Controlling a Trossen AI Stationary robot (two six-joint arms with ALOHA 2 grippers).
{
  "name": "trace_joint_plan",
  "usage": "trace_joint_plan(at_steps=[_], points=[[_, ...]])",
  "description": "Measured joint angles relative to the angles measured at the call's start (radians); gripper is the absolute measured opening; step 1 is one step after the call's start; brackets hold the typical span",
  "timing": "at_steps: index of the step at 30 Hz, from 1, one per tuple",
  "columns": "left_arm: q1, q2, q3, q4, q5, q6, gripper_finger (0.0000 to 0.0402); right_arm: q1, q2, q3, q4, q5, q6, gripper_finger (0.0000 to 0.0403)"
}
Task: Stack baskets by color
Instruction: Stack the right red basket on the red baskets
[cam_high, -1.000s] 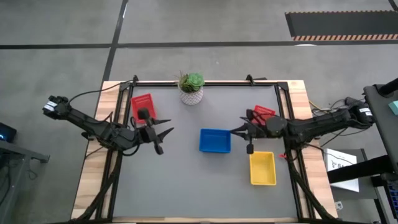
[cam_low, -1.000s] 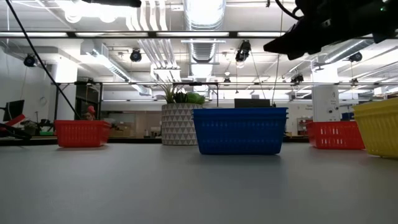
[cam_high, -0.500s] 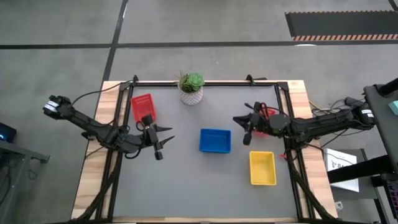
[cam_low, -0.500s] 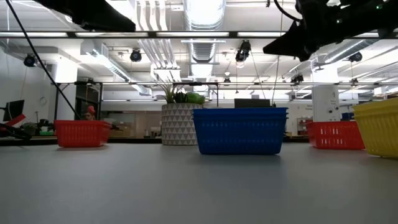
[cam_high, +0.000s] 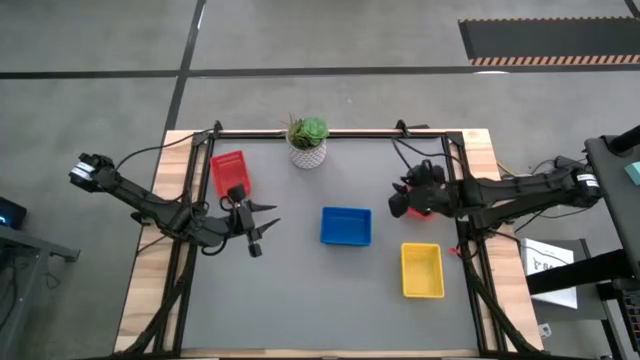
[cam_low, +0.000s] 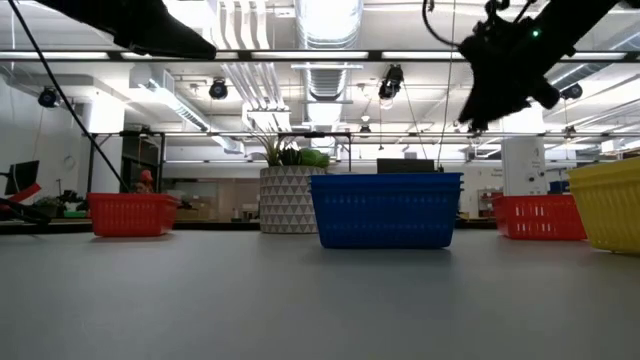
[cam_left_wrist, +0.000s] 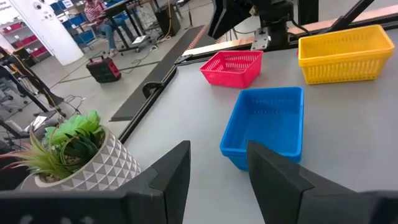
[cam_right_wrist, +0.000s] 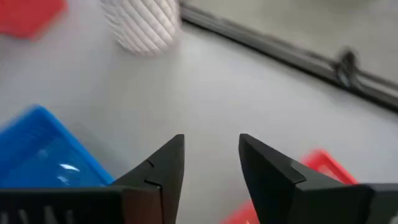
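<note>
On the grey table stand a red basket (cam_high: 229, 172) at the far left, a blue basket (cam_high: 346, 226) in the middle and a yellow basket (cam_high: 422, 270) near the right. A second red basket (cam_high: 428, 208) lies at the right, partly hidden under my right gripper (cam_high: 403, 200). That gripper hangs open above the table, between the blue basket (cam_right_wrist: 43, 155) and this red basket (cam_right_wrist: 323, 167), with nothing between its fingers. My left gripper (cam_high: 264, 222) is open above bare table, left of the blue basket (cam_left_wrist: 267, 127), facing it.
A green plant in a white patterned pot (cam_high: 308, 142) stands at the middle of the far edge. Black frame rails (cam_high: 455, 175) run along the table's sides. Bare grey table (cam_high: 300, 300) lies across the near half, except for the yellow basket at its right.
My right gripper has drawn back from beside the blue basket toward the table's right edge, sunk a little, and rolled and tipped from pointing level to pointing downward over the red basket. My left gripper has sunk a little and rolled. No basket has moved.
</note>
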Motion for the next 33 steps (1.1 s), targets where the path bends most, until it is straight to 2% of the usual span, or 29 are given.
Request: trace_joint_plan(at_steps=[4,10,12,16,19,25,29,33], points=[[0.0,0.0,-0.002,0.0,-0.002,0.0,0.0141,0.0,0.053,0.05,-0.167,-0.016,0.113,0.0156],[0.0,0.0,-0.001,0.0,-0.003,-0.001,0.0141,0.0,0.123,0.065,-0.215,-0.066,0.155,0.0159],[0.0,0.0,-0.001,0.001,-0.003,-0.001,0.0141,-0.006,0.151,0.065,-0.244,-0.15,0.149,0.0157],[0.0,0.0,0.001,0.001,-0.003,-0.002,0.0141,-0.013,0.206,0.065,-0.356,-0.383,0.057,0.0151],[0.001,0.0,0.002,0.002,-0.003,-0.003,0.0141,-0.013,0.223,0.065,-0.393,-0.456,0.0,0.0151],[0.001,0.003,0.002,0.036,-0.003,-0.006,0.0141,-0.016,0.216,0.065,-0.398,-0.461,-0.005,0.0155],[0.001,0.003,0.001,0.051,-0.003,-0.006,0.0141,-0.016,0.236,0.056,-0.389,-0.387,-0.004,0.0153],[0.001,0.003,0.002,0.056,-0.003,-0.007,0.0141,-0.015,0.278,0.037,-0.384,-0.384,0.002,0.0147]])
